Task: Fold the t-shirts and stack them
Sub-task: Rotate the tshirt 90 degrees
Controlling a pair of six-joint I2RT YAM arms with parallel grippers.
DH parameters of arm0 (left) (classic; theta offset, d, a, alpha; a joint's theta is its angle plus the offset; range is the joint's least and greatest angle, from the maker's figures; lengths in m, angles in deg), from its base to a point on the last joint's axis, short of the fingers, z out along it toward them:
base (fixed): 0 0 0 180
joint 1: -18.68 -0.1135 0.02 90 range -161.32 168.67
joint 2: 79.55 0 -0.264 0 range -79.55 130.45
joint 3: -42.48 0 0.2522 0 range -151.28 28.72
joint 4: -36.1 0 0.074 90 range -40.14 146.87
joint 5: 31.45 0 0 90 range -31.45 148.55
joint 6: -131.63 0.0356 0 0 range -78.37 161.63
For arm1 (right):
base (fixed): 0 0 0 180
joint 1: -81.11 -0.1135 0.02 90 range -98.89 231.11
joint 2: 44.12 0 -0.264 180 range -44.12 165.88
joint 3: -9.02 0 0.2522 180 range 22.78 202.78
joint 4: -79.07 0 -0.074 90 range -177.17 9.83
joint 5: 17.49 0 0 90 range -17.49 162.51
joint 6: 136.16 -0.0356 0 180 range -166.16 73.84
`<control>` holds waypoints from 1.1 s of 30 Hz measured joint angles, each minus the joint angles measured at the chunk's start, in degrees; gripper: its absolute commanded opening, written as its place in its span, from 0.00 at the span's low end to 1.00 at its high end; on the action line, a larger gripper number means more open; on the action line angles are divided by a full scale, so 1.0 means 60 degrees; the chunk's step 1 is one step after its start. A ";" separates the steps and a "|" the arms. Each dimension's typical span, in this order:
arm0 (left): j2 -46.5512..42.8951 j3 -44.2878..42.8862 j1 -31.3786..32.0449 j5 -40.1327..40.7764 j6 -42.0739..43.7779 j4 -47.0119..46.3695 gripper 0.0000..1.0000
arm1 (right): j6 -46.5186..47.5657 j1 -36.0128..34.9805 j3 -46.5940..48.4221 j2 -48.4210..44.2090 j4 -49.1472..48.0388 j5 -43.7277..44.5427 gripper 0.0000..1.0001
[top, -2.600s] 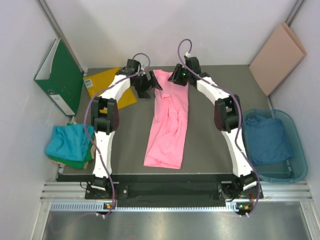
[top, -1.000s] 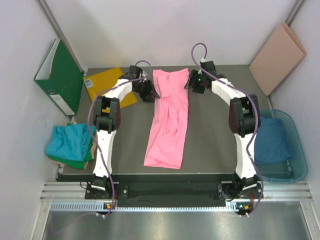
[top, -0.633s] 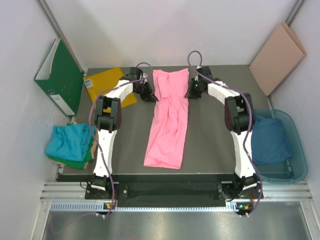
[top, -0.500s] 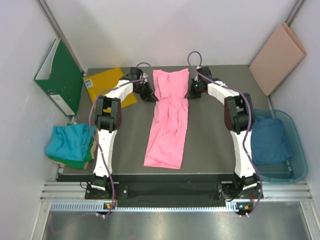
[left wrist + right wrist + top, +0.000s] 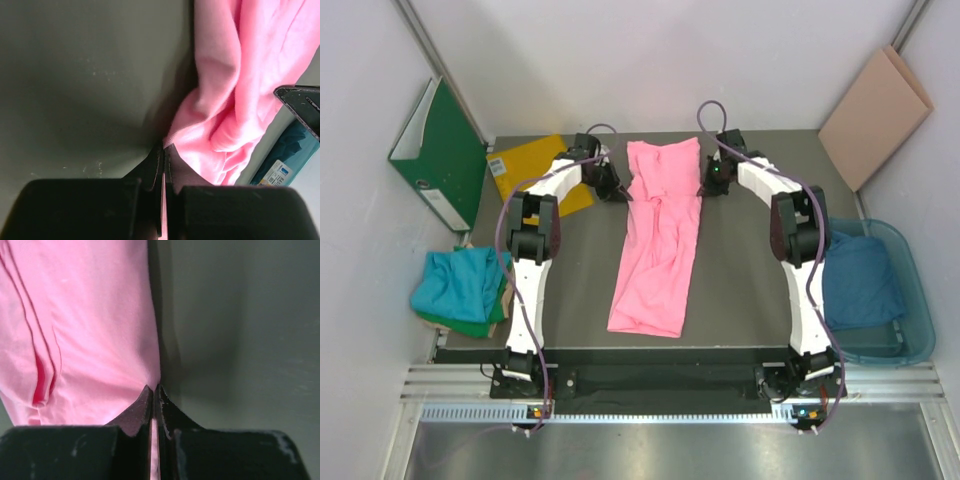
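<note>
Pink t-shirt (image 5: 658, 240) lies as a long strip on the dark grey table (image 5: 740, 290), running from between my two grippers back toward my bases. White walls close the table in. A green binder (image 5: 438, 155) and a yellow sheet (image 5: 525, 165) sit outboard of my left gripper (image 5: 616, 186), and a blue bin (image 5: 923, 335) sits behind and outboard of my right gripper (image 5: 708, 184). Both pairs of jaws are pressed together, each pinching a side edge of the shirt's far end, with a sliver of pink between the fingers.
</note>
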 measured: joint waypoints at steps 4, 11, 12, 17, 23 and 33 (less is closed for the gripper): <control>-0.0011 0.0004 -0.0018 0.0047 -0.0055 0.0000 0.00 | 0.0102 0.0113 0.0393 0.0113 0.0510 0.0266 0.00; -0.0149 -0.0018 -0.0080 -0.0532 -0.0299 -0.0226 0.99 | 0.0244 0.0164 0.0678 0.0233 0.0623 0.0291 0.64; -0.0302 -0.0040 -0.0102 -0.0535 -0.0215 -0.0270 0.99 | 0.0270 0.0193 0.0678 0.0208 0.0521 0.0266 0.74; -0.0674 0.0306 -0.0251 -0.0189 0.0131 -0.0317 0.99 | 0.0667 0.0178 -0.0240 -0.0484 0.0109 0.0561 0.97; -0.2157 0.2495 -0.0339 0.0015 0.0845 0.0080 0.99 | 0.1326 -0.0095 -0.2073 -0.2601 0.0608 0.0823 0.95; -0.4936 0.6983 -0.0248 -0.0372 0.1621 0.0852 0.99 | 0.2076 -0.2583 -0.5340 -0.7082 0.1067 0.1195 1.00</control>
